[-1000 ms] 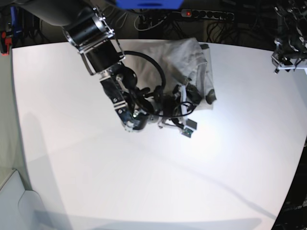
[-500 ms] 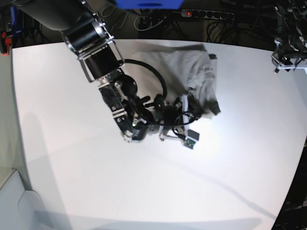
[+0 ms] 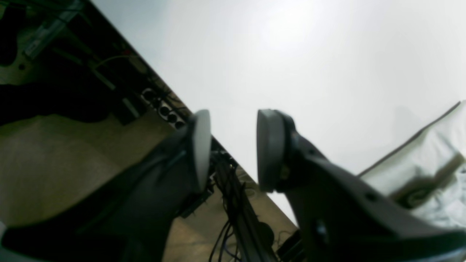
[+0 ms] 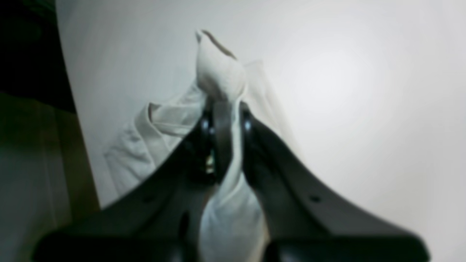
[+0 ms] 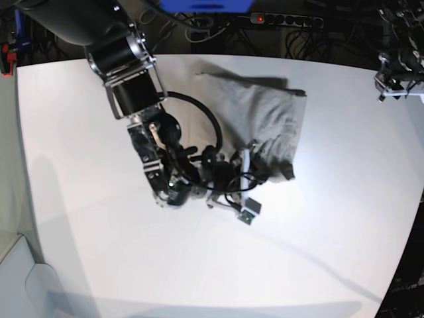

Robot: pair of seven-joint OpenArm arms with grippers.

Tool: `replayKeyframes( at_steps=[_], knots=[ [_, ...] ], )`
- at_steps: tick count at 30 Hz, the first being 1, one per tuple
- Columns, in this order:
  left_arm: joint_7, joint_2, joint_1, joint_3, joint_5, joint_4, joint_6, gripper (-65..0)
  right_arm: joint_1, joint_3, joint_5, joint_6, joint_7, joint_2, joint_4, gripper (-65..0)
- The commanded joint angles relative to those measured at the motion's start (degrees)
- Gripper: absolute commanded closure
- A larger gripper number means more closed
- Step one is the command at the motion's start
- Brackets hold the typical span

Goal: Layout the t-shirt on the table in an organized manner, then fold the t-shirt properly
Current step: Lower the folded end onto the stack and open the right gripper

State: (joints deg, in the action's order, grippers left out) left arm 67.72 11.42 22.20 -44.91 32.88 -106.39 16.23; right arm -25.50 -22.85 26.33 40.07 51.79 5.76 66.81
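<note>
The light grey t-shirt [image 5: 265, 109] lies crumpled on the white table [image 5: 99, 252], stretching from near the far edge toward the middle. My right gripper [image 5: 257, 161] is at the shirt's near end. In the right wrist view that gripper [image 4: 222, 109] is shut on a bunched fold of the t-shirt [image 4: 218, 69], which stands up past the fingertips. My left gripper [image 3: 233, 149] hangs open over the table's edge with nothing between its fingers. A corner of the t-shirt [image 3: 429, 163] shows at the right of the left wrist view. The left arm [image 5: 399, 74] stays at the far right.
A power strip [image 5: 285, 20] and cables lie behind the table's far edge. The right arm's black cable loop [image 5: 209, 116] hangs over the shirt's left side. Wooden floor and cables [image 3: 233, 203] show below the left gripper.
The right gripper closed on the shirt and pulled it toward the front and left. The shirt has slid away from the far edge. The left arm has not moved.
</note>
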Motion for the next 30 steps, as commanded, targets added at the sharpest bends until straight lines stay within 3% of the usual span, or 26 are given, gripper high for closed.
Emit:
replayKeyframes(
  at_steps=[1,10,20,27,30],
  knots=[
    [-0.25,0.84,0.27,-0.24,0.13,-0.73,-0.45,-20.4,-1.36,-0.75,1.67,-0.07,-1.46,1.41,-0.3,0.0],
    [-0.25,0.14,0.62,-0.41,0.22,-1.17,-0.54,-20.4,-3.38,-0.75,1.67,-0.07,-5.86,2.64,-10.32,-0.7],
    [-0.25,0.05,0.27,-0.15,0.22,-1.26,-0.54,-20.4,-5.14,-0.67,2.2,-0.07,-3.22,2.46,-8.3,-36.4],
    [-0.25,0.05,0.0,-0.15,0.3,-1.26,-0.54,-20.4,1.28,4.87,2.2,-0.07,1.62,0.0,9.72,-36.6],
    [-0.25,0.05,-1.23,-0.15,0.3,-1.26,-0.54,-20.4,5.14,10.24,2.2,-0.07,4.17,-1.41,16.93,-29.1]
  ],
)
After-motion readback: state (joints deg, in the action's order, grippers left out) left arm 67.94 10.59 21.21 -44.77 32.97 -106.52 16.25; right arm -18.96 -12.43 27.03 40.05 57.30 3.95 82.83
